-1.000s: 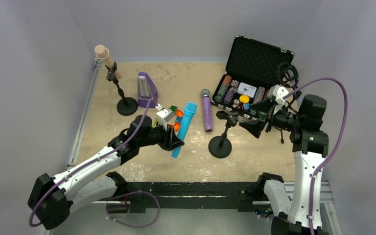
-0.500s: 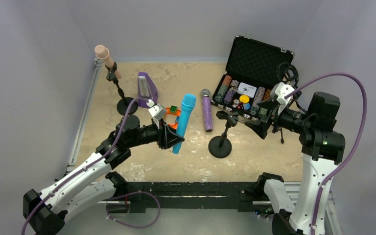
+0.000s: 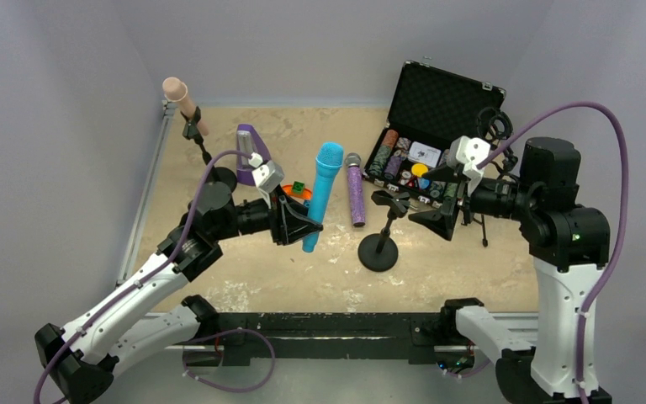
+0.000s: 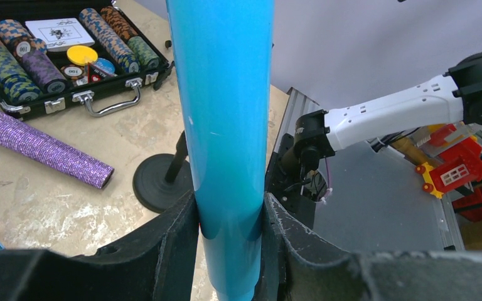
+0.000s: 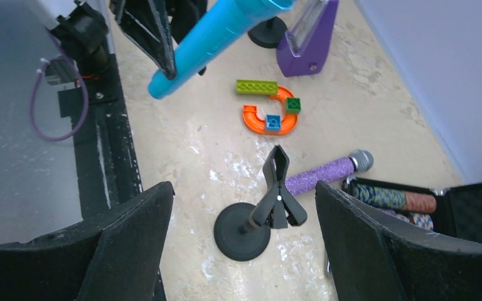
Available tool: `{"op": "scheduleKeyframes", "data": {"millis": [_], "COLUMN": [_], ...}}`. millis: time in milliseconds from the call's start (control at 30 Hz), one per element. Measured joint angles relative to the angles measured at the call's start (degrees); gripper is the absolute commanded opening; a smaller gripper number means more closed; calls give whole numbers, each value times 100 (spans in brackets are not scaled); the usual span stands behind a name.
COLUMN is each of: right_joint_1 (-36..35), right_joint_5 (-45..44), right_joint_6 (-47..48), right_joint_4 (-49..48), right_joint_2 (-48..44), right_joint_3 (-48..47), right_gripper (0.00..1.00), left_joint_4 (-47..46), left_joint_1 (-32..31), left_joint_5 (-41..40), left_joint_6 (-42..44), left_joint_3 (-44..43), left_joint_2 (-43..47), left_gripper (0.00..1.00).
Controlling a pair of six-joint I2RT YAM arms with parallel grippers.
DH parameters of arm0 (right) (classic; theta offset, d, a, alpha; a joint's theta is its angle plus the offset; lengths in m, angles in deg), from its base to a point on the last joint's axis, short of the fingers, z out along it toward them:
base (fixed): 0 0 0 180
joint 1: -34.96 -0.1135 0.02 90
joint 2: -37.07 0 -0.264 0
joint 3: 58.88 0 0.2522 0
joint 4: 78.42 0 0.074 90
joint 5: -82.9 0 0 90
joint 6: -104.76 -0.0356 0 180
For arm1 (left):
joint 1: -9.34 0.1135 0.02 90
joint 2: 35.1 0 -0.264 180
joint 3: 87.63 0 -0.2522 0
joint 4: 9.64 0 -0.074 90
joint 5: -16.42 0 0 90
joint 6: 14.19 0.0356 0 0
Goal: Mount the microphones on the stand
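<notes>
My left gripper [image 3: 301,227] is shut on the light blue microphone [image 3: 322,192] and holds it tilted above the table; its barrel fills the left wrist view [image 4: 226,125]. The glittery purple microphone [image 3: 356,192] lies flat on the table, also in the right wrist view [image 5: 324,172]. An empty black clip stand [image 3: 380,244] stands right of it; its clip [image 5: 277,194] lies below my open right gripper [image 3: 434,212]. The pink-beige microphone [image 3: 183,101] sits clipped in a second stand [image 3: 217,178] at the back left.
A purple metronome [image 3: 251,150] stands near the back-left stand. Orange and green toy pieces [image 5: 270,110] lie beside the blue microphone. An open black case of poker chips [image 3: 425,126] sits at the back right. A black tripod [image 3: 495,126] stands beside the case.
My left gripper has lifted the blue microphone and tipped it more upright, its head moving back. My right arm has risen and its gripper has shifted slightly left over the empty stand.
</notes>
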Motion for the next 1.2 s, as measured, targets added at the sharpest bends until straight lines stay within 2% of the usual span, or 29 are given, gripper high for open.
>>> {"op": "scheduleKeyframes", "data": {"millis": [267, 533, 700, 933, 1200], "right_joint_1": [-1169, -1834, -1982, -2004, -2004], "right_joint_5": [-4, -4, 7, 42, 57], "right_joint_6": [-94, -197, -251, -424, -1014], "right_joint_4": [205, 212, 199, 9, -479], "right_joint_2": [636, 1285, 1545, 1482, 1515], "right_joint_3": [-664, -1130, -1467, -1464, -1434], "right_gripper": [86, 86, 87, 87, 88], "left_joint_4": [-4, -140, -295, -461, -684], "left_joint_1": [0, 0, 0, -4, -7], "left_joint_5": [136, 166, 170, 229, 341], "left_joint_6": [-103, -190, -254, -278, -160], "left_joint_3": [-24, -94, -133, -146, -162], "left_joint_2": [-2, -118, -245, -363, -590], "left_gripper": [0, 0, 0, 0, 0]}}
